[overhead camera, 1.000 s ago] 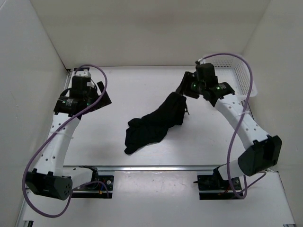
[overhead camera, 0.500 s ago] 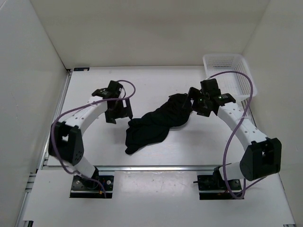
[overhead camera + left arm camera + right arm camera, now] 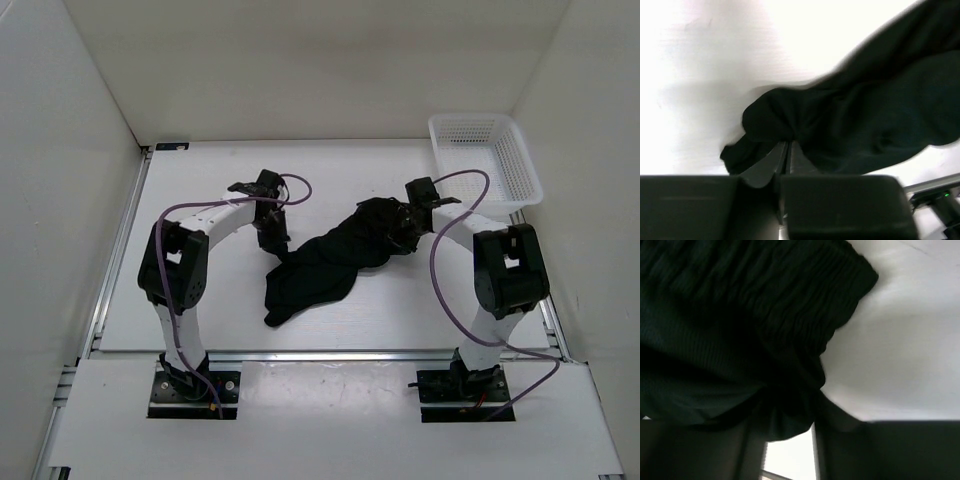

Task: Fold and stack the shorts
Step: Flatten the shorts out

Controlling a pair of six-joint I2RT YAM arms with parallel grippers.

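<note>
Evidently limp, light and floppy, the crumpled black soft-fabric shorts (image 3: 330,262) lie on the white desk (image 3: 200,310). The jaws of the left gripper (image 3: 272,240) pinch one edge, and those of the right gripper (image 3: 405,232) clamp the gathered waistband, both sensible holds.

White table (image 3: 200,310) seen from above, enclosed by pale walls on three sides. Across its middle, crumpled black shorts (image 3: 320,265) lying in a long loose heap, slanting from near left toward far right. At the far right corner, white mesh basket (image 3: 528,175), apart from the shorts.
</note>
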